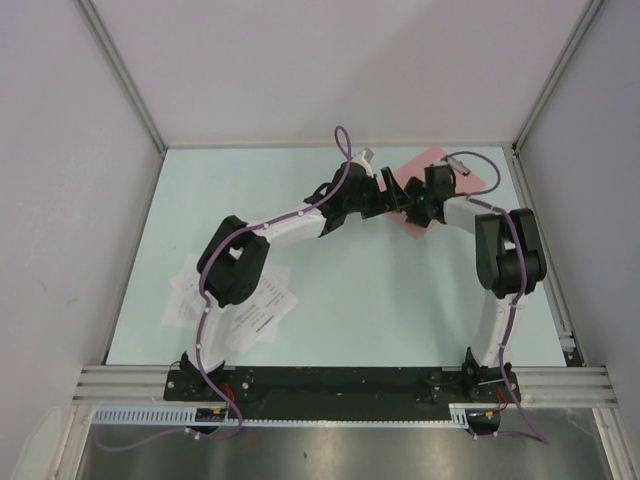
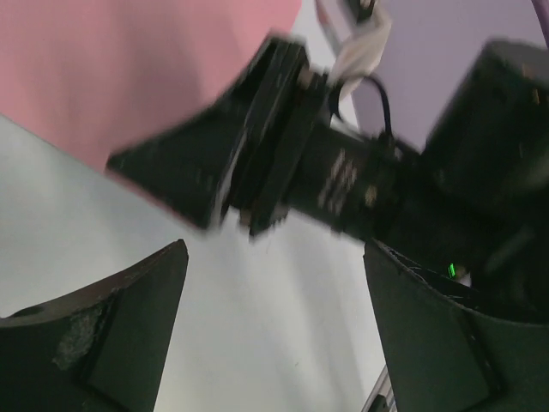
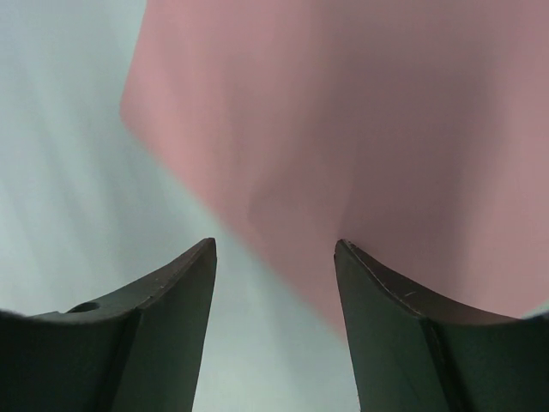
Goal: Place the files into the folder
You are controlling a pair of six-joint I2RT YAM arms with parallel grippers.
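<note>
Pink shows between the parted, empty fingers of my right gripper [image 3: 274,249], which hangs over an edge of the folder [image 3: 369,129]. My left gripper [image 2: 273,257], also spread wide and holding nothing, sits just beside that folder, close to the right one. The files [image 1: 250,312] lie well apart from the folder on the bench [image 1: 400,300]. Crowded like this, the two grippers could collide. A pinch on the flat edge might also shove the folder instead of gripping it.

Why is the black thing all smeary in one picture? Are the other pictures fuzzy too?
Left wrist view: the right gripper is smeared, likely by motion. Right wrist view: the folder looks soft, with a dark shadow. Top view: sharp, the files crisp.
</note>
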